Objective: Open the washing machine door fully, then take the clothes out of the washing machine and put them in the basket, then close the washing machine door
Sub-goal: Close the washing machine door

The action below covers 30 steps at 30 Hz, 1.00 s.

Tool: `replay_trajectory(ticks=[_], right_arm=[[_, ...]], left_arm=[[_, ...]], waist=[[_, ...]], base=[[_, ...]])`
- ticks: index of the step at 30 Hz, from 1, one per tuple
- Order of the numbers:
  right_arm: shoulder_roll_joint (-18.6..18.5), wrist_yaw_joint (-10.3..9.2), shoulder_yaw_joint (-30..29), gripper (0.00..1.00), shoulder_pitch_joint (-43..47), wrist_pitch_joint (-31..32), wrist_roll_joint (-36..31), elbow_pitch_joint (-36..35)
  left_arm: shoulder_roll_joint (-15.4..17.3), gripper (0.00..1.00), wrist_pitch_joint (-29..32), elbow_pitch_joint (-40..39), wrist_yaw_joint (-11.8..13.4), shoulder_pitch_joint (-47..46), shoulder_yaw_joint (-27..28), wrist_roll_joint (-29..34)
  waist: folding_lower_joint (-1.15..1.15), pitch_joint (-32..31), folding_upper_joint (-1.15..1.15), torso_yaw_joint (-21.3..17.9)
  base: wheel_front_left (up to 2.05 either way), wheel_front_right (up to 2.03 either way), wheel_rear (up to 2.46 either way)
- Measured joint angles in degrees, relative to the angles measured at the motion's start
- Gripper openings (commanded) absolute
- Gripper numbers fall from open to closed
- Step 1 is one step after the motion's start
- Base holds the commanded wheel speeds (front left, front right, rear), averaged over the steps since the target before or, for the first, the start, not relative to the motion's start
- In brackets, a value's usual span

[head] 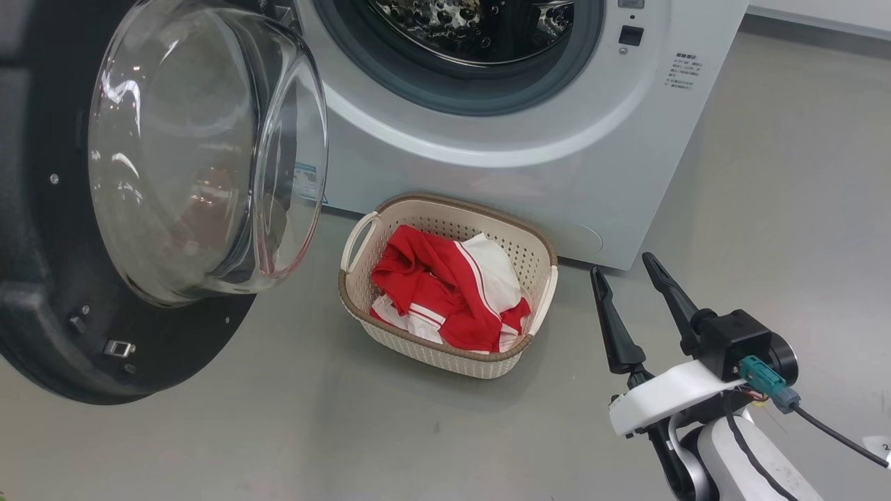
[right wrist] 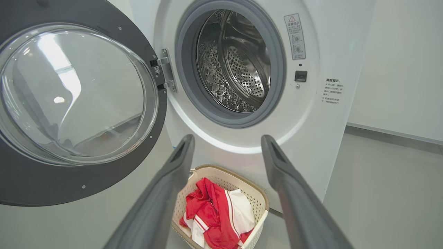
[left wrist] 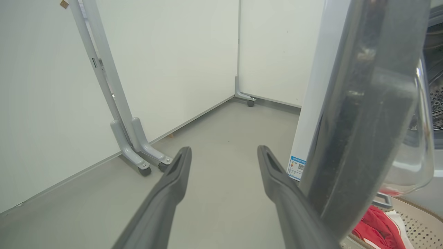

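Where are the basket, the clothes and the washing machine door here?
the basket (head: 445, 358): head view, its perforated front wall
the clothes (head: 431, 285): head view, red fabric mid-bundle
the washing machine door (right wrist: 69, 186): right wrist view, lower black rim

We look down from the head, close over the basket (head: 431, 348), our right wrist faces the washing machine (right wrist: 311, 114) squarely, our left wrist hugs the washing machine door (left wrist: 363, 121) edge-on — all three share basket and door.

White partition panels (left wrist: 173, 52) stand on grey castor feet (left wrist: 125, 149) over grey floor (head: 209, 445).
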Motion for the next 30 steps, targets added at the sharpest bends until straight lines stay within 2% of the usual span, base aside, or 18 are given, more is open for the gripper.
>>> replay_trajectory(ticks=[14, 15, 16, 17, 24, 30], right_arm=[[0.0, 0.0, 0.0, 1.0, 0.0, -0.4, 0.1, 0.2], [0.0, 0.0, 0.0, 1.0, 0.0, -0.4, 0.1, 0.2], [0.0, 0.0, 0.0, 1.0, 0.0, -0.4, 0.1, 0.3], [0.0, 0.0, 0.0, 1.0, 0.0, -0.4, 0.1, 0.3], [0.0, 0.0, 0.0, 1.0, 0.0, -0.4, 0.1, 0.4], [0.1, 0.0, 0.1, 1.0, 0.0, -0.4, 0.1, 0.4]], left_arm=[[0.0, 1.0, -1.0, 0.5, 0.0, 0.0, -0.3, 1.0], [0.0, 0.94, -1.0, 0.5, 0.0, 0.0, -0.3, 1.0], [0.0, 0.31, -1.2, 0.5, 0.0, 0.0, -0.4, 1.0], [0.0, 0.0, -1.2, 0.5, 0.0, 0.0, -0.5, 1.0], [0.2, 0.0, -1.2, 0.4, 0.0, 0.0, -1.1, 1.0], [2.2, 0.0, -1.2, -0.2, 0.0, 0.0, -1.9, 1.1]], waist=[[0.0, -0.3, 0.0, 0.0], [0.0, -0.3, 0.0, 0.0], [0.0, -0.3, 0.0, 0.0], [0.0, -0.3, 0.0, 0.0], [0.0, -0.4, 0.0, 0.0], [0.0, -0.5, 0.0, 0.1]], base=[[0.0, 0.0, 0.0], [0.0, 0.0, 0.0], [0.0, 0.0, 0.0], [0.0, 0.0, 0.0], [0.0, 0.0, 0.0], [0.0, 0.0, 0.0]])
